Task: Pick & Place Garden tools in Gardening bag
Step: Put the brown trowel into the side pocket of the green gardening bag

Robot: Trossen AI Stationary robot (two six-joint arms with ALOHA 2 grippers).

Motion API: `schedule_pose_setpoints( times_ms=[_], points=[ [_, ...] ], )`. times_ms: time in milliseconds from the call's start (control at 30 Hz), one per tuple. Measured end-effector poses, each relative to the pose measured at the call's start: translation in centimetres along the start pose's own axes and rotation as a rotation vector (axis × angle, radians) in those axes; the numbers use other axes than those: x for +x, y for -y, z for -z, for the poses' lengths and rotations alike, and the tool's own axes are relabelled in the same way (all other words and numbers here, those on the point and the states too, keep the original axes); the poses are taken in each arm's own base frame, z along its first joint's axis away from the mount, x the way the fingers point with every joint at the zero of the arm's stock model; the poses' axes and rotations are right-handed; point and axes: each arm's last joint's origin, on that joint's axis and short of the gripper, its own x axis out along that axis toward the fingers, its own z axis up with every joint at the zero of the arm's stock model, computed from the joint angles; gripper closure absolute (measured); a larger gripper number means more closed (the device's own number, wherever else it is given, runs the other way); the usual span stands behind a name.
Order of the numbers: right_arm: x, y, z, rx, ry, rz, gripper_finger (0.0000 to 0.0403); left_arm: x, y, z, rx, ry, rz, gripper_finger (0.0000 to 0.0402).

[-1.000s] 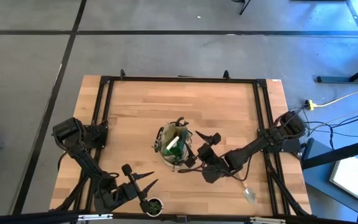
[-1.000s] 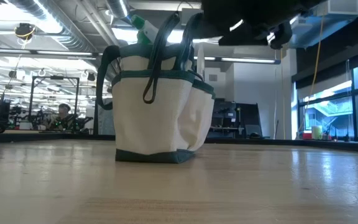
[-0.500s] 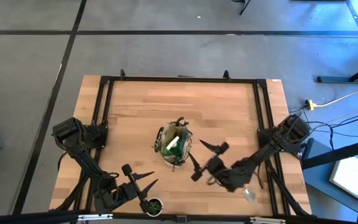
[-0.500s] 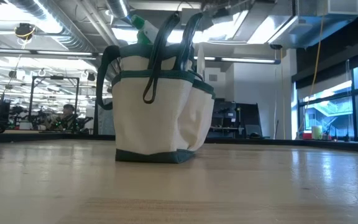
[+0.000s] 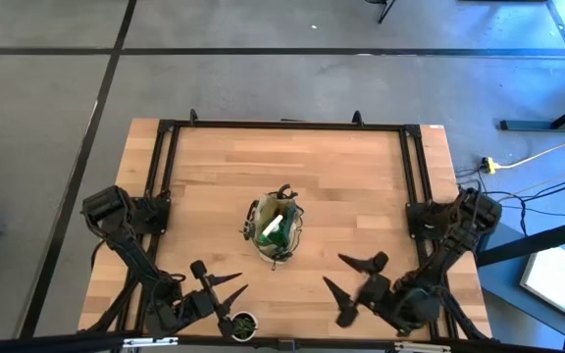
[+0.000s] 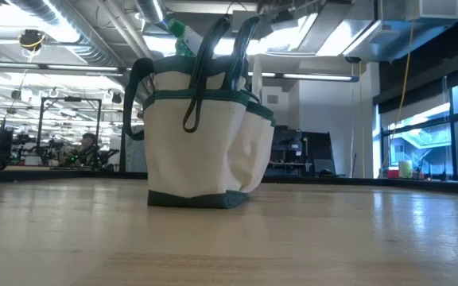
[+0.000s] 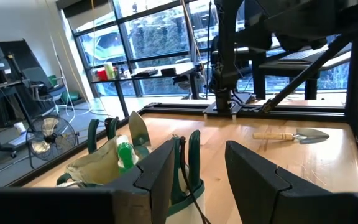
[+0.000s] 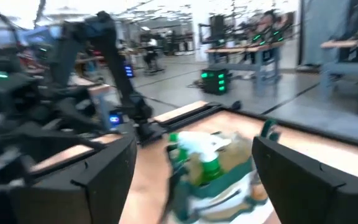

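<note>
Bench (image 5: 361, 176) of pale wood inside a black frame carries the gardening bag (image 5: 275, 229) near its middle, a soft tan fabric tote with green trim standing upright. A green spray bottle (image 5: 277, 228) with a white top and other tool handles stick out of its mouth. The fabric looks floppy, so it would likely sag or tip if pushed. One trowel (image 7: 292, 135) with a wooden handle and metal blade lies flat on the bench, well apart from the bag, toward the right arm's side. It looks rigid and fairly light; the rounded wooden handle seems the best place to grip, since the smooth blade could slip. A small white pot (image 5: 243, 323) with a green plant sits at the front edge. The right claw (image 5: 353, 282) hangs front and right of the bag, fingers spread wide and empty, its arm folded back toward the right rail. The left claw (image 5: 226, 290) waits at the front left just beside the pot, fingers parted, holding nothing.
</note>
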Motion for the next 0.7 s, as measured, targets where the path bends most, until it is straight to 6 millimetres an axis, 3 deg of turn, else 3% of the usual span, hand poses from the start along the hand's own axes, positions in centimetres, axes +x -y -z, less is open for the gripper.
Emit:
schedule_pose_setpoints(
  times_ms=[267, 433, 567, 700],
  points=[
    [-4.1, -0.4, -0.4, 0.124, -0.026, -0.111, 0.0123, -0.2, 0.0, 0.0, 0.0, 0.001, 0.006, 0.0263],
    [-5.7, -2.9, -2.5, 0.007, -0.01, -0.245, 0.0141, -0.1, 0.0, 0.0, -0.001, 0.0, 0.003, 0.0263],
    [-5.5, -5.5, -4.3, -0.127, -0.032, -0.386, 0.0148, 0.1, 0.0, 0.0, 0.0, 0.0, -0.002, 0.0263],
    [-3.7, -6.3, -5.0, -0.142, -0.263, -0.52, 0.0149, 0.1, 0.0, 0.0, 0.0, 0.0, -0.002, 0.0263]
  ],
)
